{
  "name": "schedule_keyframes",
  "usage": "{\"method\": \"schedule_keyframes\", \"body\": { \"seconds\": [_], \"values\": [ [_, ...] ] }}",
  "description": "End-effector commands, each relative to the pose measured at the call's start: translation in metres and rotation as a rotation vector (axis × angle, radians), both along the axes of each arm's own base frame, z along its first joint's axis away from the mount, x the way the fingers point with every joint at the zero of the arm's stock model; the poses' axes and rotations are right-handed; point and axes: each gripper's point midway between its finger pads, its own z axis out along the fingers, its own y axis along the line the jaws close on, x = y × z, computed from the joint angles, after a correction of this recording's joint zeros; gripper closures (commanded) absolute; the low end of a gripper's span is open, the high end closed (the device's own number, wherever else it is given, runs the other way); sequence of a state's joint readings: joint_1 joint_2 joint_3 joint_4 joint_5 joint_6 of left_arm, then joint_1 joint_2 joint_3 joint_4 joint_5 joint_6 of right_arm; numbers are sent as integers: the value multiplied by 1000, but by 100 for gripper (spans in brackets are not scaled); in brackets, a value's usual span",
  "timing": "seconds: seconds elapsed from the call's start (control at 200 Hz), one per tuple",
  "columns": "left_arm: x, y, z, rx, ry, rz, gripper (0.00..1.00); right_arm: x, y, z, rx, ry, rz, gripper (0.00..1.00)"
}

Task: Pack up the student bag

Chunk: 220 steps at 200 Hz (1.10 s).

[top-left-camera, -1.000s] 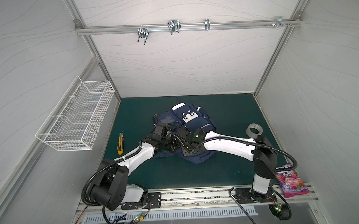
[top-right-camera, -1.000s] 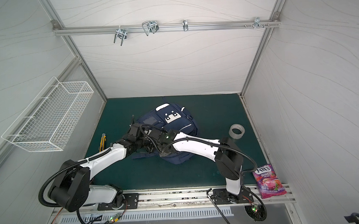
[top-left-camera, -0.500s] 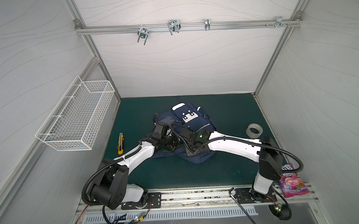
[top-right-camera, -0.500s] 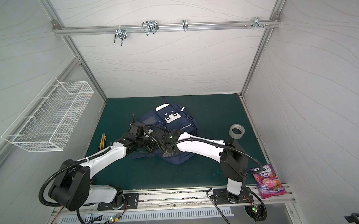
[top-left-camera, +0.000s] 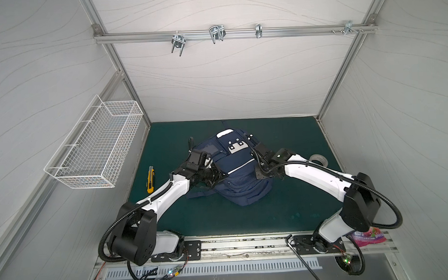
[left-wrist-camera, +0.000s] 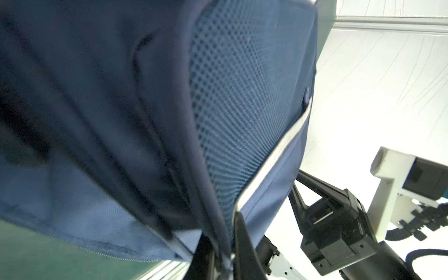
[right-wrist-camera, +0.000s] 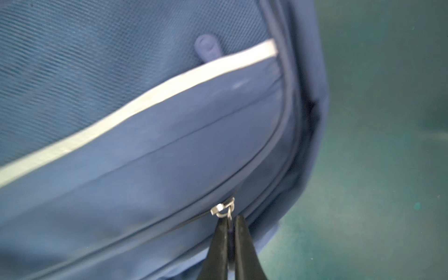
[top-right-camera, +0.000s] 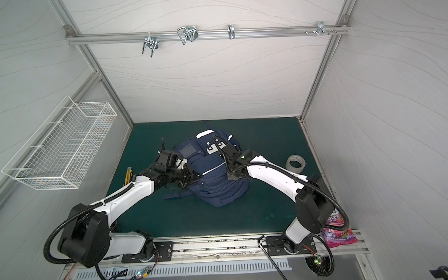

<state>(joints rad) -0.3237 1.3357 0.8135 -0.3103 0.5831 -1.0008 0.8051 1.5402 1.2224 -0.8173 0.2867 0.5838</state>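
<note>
within right claw [right-wrist-camera: 229,224], student bag [right-wrist-camera: 145,145] zipper [right-wrist-camera: 221,209]

student bag [top-left-camera: 241,181]: navy, with a white stripe [right-wrist-camera: 135,104], a white patch [top-left-camera: 235,146] with dark dots, a lighter blue dotted mesh panel [left-wrist-camera: 232,97] and a silver zipper pull [right-wrist-camera: 224,210]. table [top-left-camera: 292,207] dark green. utility knife [top-left-camera: 150,179] yellow/black. tape roll [top-right-camera: 295,168] off-white. candy pouch [top-right-camera: 339,236] pink-purple. wire basket [top-left-camera: 95,150] white grid.

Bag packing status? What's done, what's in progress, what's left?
Done: nothing visibly packed. The utility knife, tape roll and candy bag lie outside the student bag.
In hand: right gripper, jaws shut on a zipper pull; left gripper pinches the bag's edge fabric.
Left: finish the zipper, then probably load the loose items. Whether the compartment is open, I cannot tell.
</note>
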Motion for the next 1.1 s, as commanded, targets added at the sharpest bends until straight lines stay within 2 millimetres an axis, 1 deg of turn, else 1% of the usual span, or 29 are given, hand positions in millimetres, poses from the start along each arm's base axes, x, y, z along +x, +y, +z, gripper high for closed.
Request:
{"method": "schedule_keyframes", "body": {
  "seconds": [0.0,0.075,0.125,0.25,0.325,0.375,0.43,0.48,0.535,0.58,0.69,0.755,0.835,0.875,0.97,1.026,1.096],
  "values": [
    [27,59,-3,190,-42,152,100,-21,-52,0,-156,31,-47,100],
    [38,73,-7,211,-31,190,100,-33,-45,0,-147,31,-22,100],
    [46,80,-10,228,-32,200,100,-43,-35,0,-135,27,11,100],
    [65,93,-12,291,-33,214,100,-68,4,0,-95,37,115,100],
    [76,99,-10,299,-36,235,100,-78,29,2,-90,38,177,100],
    [83,102,-8,293,-38,249,100,-82,42,4,-89,42,199,100],
    [89,99,-4,271,-48,245,100,-84,53,4,-73,47,214,100],
    [92,94,0,249,-53,233,100,-83,60,8,-56,49,220,100],
    [93,89,3,218,-49,223,83,-79,64,11,-47,39,224,100],
    [89,86,5,193,-42,219,75,-77,68,15,-39,36,232,100],
    [71,82,10,178,-24,227,63,-80,79,20,6,52,266,100],
    [56,75,15,179,-16,221,58,-84,88,21,46,75,293,100],
    [31,68,16,201,12,217,52,-87,91,22,62,91,298,100],
    [19,64,16,199,20,214,51,-88,94,23,76,94,301,100],
    [-2,41,14,147,45,191,50,-88,99,26,98,96,311,100],
    [-8,27,14,114,57,179,50,-88,102,29,108,97,315,100],
    [-9,10,17,80,60,162,50,-88,106,32,117,97,328,100]
  ]
}}
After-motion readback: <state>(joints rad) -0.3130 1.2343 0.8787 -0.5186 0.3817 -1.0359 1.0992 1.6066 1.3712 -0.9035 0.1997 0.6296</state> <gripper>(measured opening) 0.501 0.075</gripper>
